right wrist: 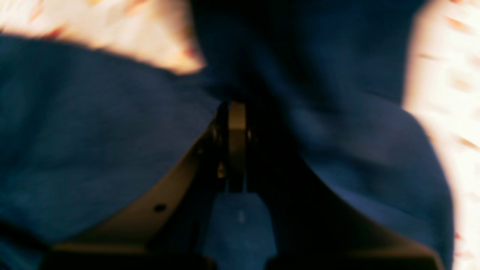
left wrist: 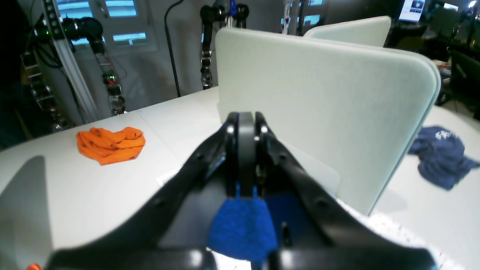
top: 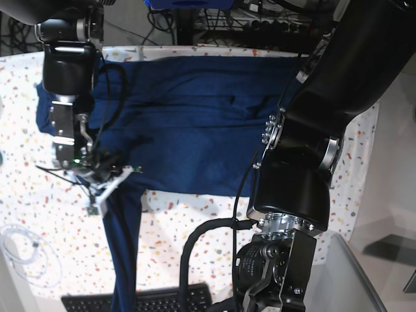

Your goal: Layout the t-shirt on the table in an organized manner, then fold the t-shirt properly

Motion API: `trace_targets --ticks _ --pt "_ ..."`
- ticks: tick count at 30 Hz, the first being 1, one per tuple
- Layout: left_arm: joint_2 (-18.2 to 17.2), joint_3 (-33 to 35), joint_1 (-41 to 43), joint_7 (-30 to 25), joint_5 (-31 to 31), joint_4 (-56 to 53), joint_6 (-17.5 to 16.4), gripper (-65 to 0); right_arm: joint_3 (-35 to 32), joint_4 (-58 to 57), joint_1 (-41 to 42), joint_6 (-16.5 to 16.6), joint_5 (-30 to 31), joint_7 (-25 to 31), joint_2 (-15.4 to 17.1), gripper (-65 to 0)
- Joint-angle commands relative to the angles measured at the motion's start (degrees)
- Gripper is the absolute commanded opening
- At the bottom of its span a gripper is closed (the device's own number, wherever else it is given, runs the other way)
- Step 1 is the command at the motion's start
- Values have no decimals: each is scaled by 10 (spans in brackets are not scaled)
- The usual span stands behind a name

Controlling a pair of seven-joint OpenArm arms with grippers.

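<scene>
Looms nearest in the base view: left arm (top: 305, 162), a black bulk over the table's right side, its gripper (left wrist: 245, 157) raised and pointed out across the room. Shows jaws pressed together in the left wrist view, with a scrap of blue between their bases, though cannot tell whether that is held cloth or only padding; judged shut on a piece of the navy t-shirt. Lies spread across the far half of the table (top: 39, 227), the navy t-shirt (top: 195, 123), body roughly flat but creased, one long strip trailing down toward the keyboard (top: 162, 300) at the near edge. Hangs low over that strip on the other side, right gripper (top: 97, 179), jaws together and, by the blurred right wrist view filled with dark cloth (right wrist: 93, 150), apparently pinching a fold of it. Looks like the laying-out stage, not yet the folding. Could go wrong in several ways from here: a pull on one pinched point alone would drag the whole body sideways and bunch it; a thin pinch could slip and drop the strip in a twist; the trailing end might catch on the keyboard or slide off the near edge; the coiled cable (top: 19, 250) at the left could snag too.
</scene>
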Motion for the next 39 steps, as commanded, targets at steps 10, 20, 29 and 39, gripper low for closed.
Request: trace_targets --ticks 10,20,29,39 --pt "6 -3 67 -16 -153 86 -3 -650 23 -46 28 -2 3 8 15 -648" --pt "-13 -43 274 -15 -154 275 -5 -650 24 -115 38 -4 4 55 41 -648" --pt "-121 -98 418 -17 -372 294 -4 -650 24 -161 56 -19 4 56 54 -648" --pt "-267 -218 625 -18 -493 294 -7 -650 24 -160 36 -18 4 56 52 -648"
